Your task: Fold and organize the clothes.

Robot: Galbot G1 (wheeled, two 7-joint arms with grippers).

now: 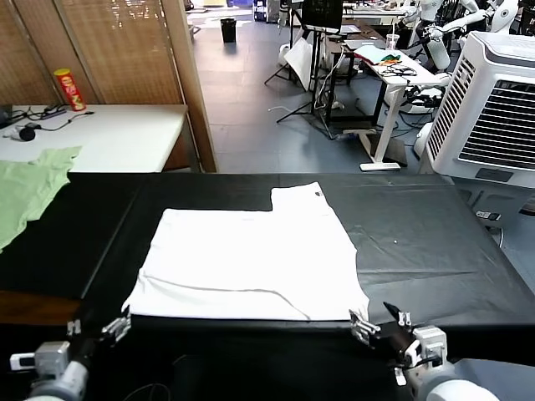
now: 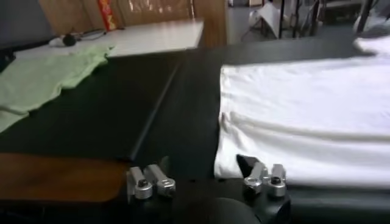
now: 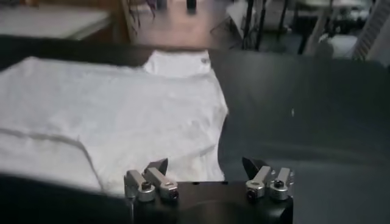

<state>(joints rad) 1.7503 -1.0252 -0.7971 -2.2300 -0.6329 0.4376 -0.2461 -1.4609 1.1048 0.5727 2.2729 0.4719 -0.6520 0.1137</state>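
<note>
Nearest you, both grippers sit low at the near edge of the black table (image 1: 435, 251). Your left gripper (image 1: 99, 327) waits just off the near left corner of the white T-shirt (image 1: 251, 263), its fingers (image 2: 150, 181) spread wide with nothing between them; in the left wrist view one finger lines up with the shirt's hem and the other sits over bare black cloth. Your right gripper (image 1: 380, 324) is just beside the shirt's near right corner, fingers (image 3: 151, 179) likewise parted wide and holding nothing. You see the T-shirt lying flat in the middle of the table, partly folded into a rough rectangle, with one piece jutting out at its far right and a long crease running near its front edge. A pale green garment (image 1: 29, 188) lies well apart at the far left, draped from the white side table (image 1: 125, 138) onto the black one.
</note>
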